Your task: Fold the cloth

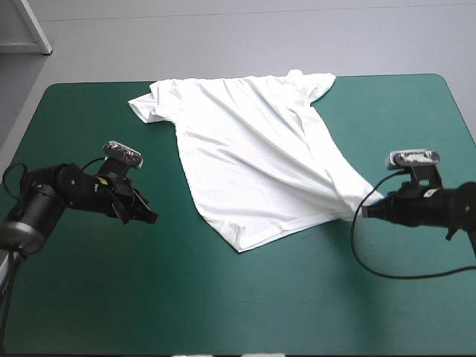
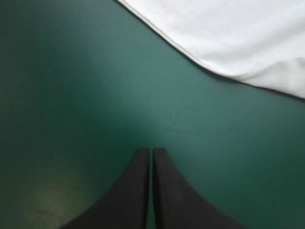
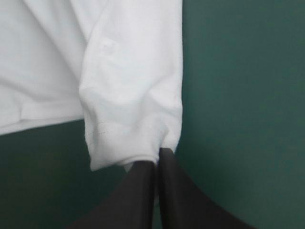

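Note:
The white T-shirt lies spread over the middle and far part of the teal-green table, its collar end near the far edge and its hem toward me. My right gripper is shut on the T-shirt at its right hem corner, and folds run from there across the fabric. My left gripper moves shut above the table with nothing in it, to the left of the shirt. In the left wrist view its tips point at bare cover, with the T-shirt's edge ahead.
Bare teal-green cover stretches between the shirt and the table's near edge. The table's left edge is close behind the left arm.

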